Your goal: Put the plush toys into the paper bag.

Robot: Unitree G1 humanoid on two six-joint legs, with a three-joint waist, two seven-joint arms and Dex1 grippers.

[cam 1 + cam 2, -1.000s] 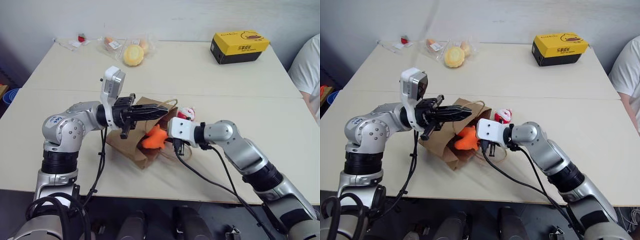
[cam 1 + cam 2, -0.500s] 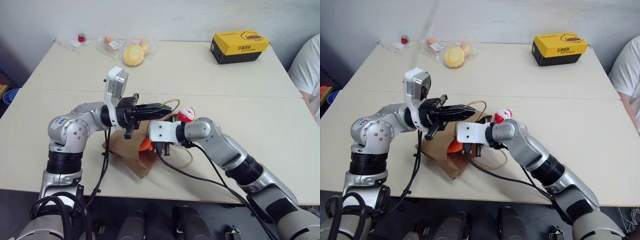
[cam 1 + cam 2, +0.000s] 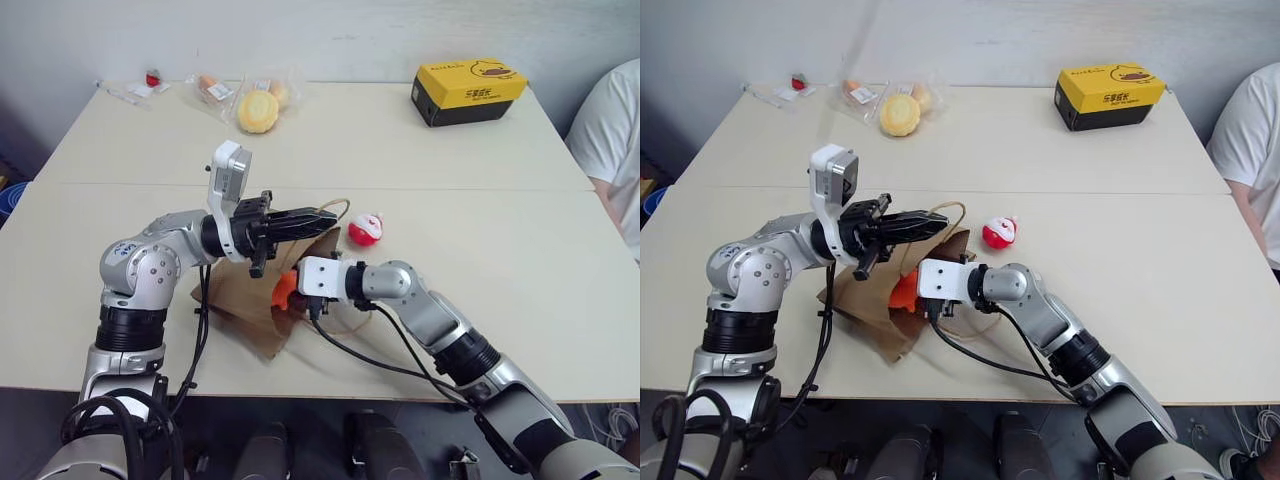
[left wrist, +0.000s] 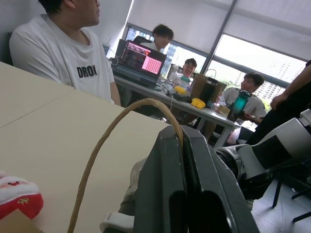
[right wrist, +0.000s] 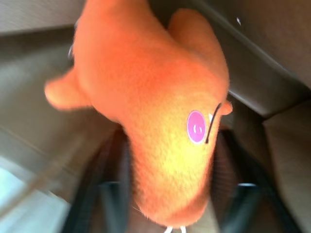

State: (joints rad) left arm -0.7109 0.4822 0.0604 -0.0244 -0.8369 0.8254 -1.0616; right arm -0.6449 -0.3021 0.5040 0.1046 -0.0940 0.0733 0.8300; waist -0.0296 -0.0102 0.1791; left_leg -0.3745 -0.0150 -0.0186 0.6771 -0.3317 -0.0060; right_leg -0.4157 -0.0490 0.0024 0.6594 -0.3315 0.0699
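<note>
Two toys soft, light: my right hand [image 5: 170,194], fingers apart, straddles fish [image 5: 150,111] at bag [image 3: 245,310] mouth; left hand [image 3: 325,215] pinches handle [image 4: 116,145]; red toy [image 3: 364,230] on tabletop [image 3: 520,250], grip mid-body.

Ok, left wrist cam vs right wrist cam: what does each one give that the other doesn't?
Left wrist: the left gripper shut on the bag's cord handle, the red-and-white toy on the table, and people seated beyond it.
Right wrist: the orange fish close up, eye towards the camera.
Both: the paper bag, as its handle from the left wrist and as brown paper around the fish from the right wrist.
</note>
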